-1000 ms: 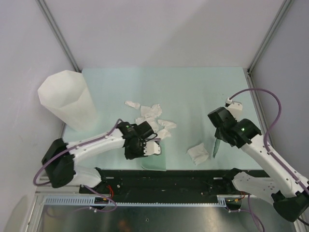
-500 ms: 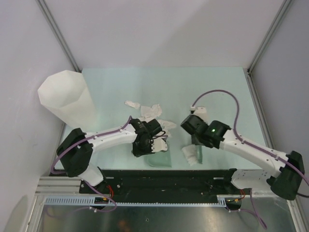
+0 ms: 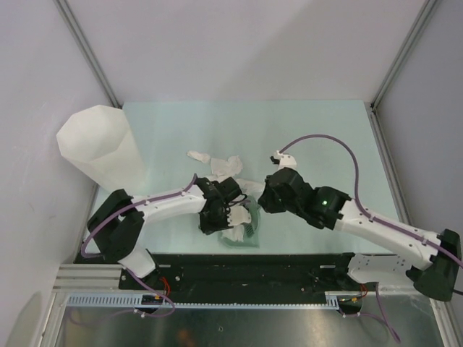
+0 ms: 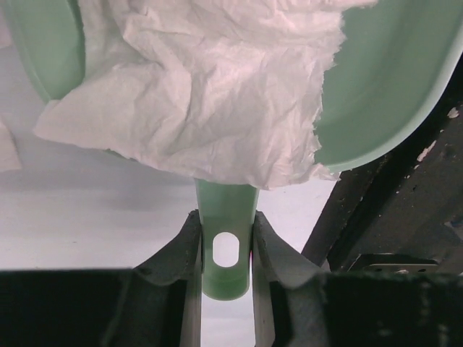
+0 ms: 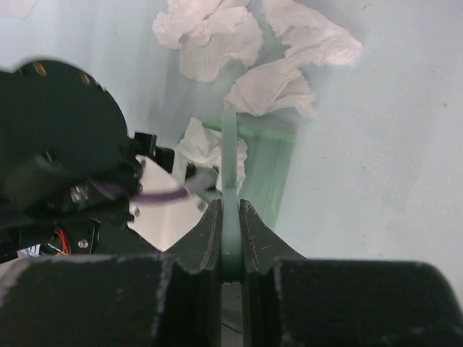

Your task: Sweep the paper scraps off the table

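Paper scraps (image 3: pixel 226 166) look featherlight, soft and springy, likelier to tumble than slide, so they are best pushed low from behind, not pinched. One wad (image 4: pixel 210 94) lies in the dustpan (image 4: pixel 391 87); the rest sit on the worktop (image 3: pixel 311 130) just beyond. Left claw (image 4: pixel 226 228) clamps the dustpan's handle; right claw (image 5: pixel 230 217) pinches a thin green sweeper blade (image 5: pixel 229 155).

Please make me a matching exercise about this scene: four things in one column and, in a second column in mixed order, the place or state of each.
Column one:
1. bin
2. dustpan
3. left hand
4. right hand

Column two:
a. shut on a thin green tool
b. upright at the left edge of the table
c. carries a crumpled white paper wad
d. shut on the dustpan's handle

Pairs: 1-b; 2-c; 3-d; 4-a
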Robot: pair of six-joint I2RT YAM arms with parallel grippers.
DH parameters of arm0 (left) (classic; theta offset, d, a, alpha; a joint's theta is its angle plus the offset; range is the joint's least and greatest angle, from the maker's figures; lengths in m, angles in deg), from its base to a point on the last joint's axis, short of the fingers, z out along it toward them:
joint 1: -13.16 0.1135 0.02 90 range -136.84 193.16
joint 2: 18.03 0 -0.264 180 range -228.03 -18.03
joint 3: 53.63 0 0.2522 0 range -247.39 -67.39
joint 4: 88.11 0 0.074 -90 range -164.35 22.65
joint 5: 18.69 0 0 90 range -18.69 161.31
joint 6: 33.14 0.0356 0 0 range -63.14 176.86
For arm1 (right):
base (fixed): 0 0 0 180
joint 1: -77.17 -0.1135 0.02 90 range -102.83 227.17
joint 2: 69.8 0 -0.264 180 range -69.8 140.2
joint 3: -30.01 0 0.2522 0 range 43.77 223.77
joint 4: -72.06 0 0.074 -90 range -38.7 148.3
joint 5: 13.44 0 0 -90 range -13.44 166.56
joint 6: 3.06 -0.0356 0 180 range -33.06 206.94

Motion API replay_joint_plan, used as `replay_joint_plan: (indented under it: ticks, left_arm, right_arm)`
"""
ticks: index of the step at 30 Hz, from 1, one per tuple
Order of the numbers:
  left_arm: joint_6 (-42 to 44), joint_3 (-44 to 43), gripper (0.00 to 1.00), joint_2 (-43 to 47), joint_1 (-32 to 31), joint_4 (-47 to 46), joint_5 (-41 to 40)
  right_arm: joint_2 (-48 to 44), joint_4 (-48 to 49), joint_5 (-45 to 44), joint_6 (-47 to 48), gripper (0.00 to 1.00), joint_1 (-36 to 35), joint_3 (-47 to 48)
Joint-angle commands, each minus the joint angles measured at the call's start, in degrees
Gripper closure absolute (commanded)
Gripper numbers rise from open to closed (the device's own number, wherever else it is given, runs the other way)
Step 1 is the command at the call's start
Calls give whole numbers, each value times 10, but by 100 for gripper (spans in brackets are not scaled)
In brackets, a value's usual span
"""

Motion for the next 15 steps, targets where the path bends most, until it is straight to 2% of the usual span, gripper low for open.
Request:
replay_joint_plan:
  ticks: [1, 8, 11, 12, 15]
  left_arm:
    - [-6, -13, 100, 52, 46, -27, 70]
    - [18, 19, 100, 162, 88, -27, 99]
    - [12, 37, 100, 210, 124, -23, 97]
    - [11, 42, 100, 220, 142, -20, 88]
    - [22, 70, 100, 251, 183, 1, 56]
  right_arm:
    - [-73, -51, -58, -23, 100, -2, 29]
    - [-131, -50, -83, 88, 100, 34, 61]
    - [-132, -28, -48, 127, 100, 104, 69]
    - [-129, -22, -29, 134, 100, 155, 69]
    - [-91, -16, 17, 158, 100, 195, 69]
